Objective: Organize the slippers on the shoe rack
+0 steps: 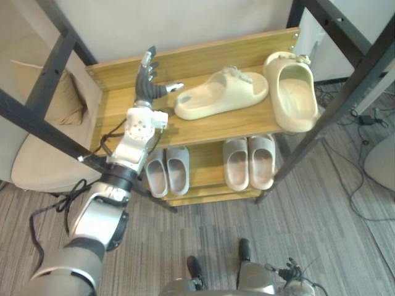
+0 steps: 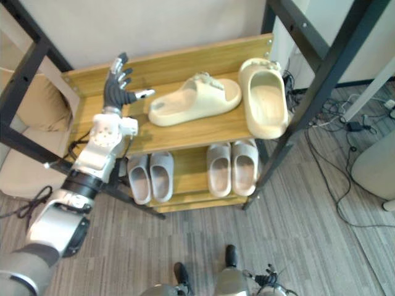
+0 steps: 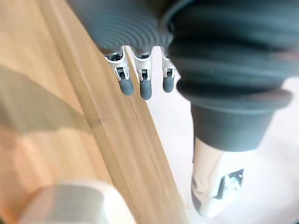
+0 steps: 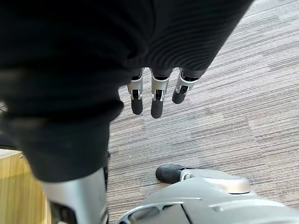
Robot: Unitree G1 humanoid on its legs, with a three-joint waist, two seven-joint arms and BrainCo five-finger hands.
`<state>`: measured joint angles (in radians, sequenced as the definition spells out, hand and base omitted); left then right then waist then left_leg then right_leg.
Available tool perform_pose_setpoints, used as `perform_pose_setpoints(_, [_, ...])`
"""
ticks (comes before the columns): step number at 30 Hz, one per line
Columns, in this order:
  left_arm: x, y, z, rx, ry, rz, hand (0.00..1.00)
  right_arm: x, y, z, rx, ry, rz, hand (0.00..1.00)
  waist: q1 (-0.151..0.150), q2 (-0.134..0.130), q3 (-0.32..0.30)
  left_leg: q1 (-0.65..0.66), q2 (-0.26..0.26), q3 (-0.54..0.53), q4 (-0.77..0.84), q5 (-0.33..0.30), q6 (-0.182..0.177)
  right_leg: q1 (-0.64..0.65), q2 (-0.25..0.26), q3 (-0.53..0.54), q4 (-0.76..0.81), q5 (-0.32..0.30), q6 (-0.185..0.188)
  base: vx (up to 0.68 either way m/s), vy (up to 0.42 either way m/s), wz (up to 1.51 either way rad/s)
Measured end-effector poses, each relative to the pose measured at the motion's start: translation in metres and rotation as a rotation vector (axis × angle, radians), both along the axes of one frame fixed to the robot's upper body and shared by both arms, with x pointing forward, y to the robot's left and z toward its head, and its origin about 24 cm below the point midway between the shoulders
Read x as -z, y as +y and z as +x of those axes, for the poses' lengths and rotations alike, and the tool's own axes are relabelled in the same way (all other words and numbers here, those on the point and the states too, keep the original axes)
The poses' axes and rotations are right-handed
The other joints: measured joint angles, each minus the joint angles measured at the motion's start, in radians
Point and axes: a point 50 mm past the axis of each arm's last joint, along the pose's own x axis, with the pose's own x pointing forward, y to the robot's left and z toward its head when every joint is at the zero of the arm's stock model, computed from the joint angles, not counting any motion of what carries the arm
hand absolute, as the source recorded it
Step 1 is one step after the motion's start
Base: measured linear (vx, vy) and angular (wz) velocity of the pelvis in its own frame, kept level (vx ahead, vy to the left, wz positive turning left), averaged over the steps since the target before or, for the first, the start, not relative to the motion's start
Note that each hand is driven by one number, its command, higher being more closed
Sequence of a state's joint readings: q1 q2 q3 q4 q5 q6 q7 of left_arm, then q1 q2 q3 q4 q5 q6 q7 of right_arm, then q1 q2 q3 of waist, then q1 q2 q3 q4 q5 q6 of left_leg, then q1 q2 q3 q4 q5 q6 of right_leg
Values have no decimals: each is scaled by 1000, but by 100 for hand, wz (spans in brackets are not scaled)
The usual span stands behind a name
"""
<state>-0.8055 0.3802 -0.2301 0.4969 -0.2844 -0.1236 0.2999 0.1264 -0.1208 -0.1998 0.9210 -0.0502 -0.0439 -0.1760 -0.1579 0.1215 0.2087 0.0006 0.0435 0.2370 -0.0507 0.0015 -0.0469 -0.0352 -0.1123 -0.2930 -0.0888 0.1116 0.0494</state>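
We raise our left hand (image 1: 146, 80) upright over the shoe rack (image 1: 114, 102), fingers spread and empty. The crosswise cream slipper (image 1: 219, 94) lies just off the thumb tip. It looks like light, squashy foam, best pinched at the near end or strap. Our right hand (image 4: 157, 100) hangs slack and empty.
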Motion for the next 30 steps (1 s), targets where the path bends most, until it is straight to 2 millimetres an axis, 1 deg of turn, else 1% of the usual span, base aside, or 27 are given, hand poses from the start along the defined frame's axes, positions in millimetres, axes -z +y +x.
perform_pose_setpoints(4, [11,2,-4,19,32,-51,0,0,1,1,-28,10,-10,0,4,-8,-4,0,0,-1,0,0,0,1,0,-3,0,-1,1,0,0,0])
perform_pose_setpoints(11, [23,-3,-18,99,42,-110,0,1,3,0,-39,16,-10,0,5,-17,-10,0,0,-8,0,1,0,4,-1,-12,0,-1,2,0,1,2])
perform_pose_setpoints(13, [29,-9,-20,134,56,-116,0,1,3,0,-39,17,-10,0,5,-17,-10,0,-1,-16,0,3,1,8,-2,-22,0,-2,2,-5,4,11])
perform_pose_setpoints(18, [47,-32,-30,235,108,-95,0,2,2,-1,-40,27,-10,0,4,-25,-15,-1,-2,-29,-1,6,1,15,-4,-33,-1,-4,5,-7,7,8])
perform_pose_setpoints(22, [48,-46,-33,294,110,-109,0,2,1,-2,-39,33,-12,0,4,-28,-18,0,-2,-30,-6,6,2,15,-5,-36,-4,-4,6,-1,3,1])
perform_pose_setpoints(30, [48,-55,-38,342,114,-126,0,2,2,-1,-48,37,-13,0,6,-32,-22,0,-6,-35,-11,9,4,20,-10,-49,-4,-7,10,14,10,5])
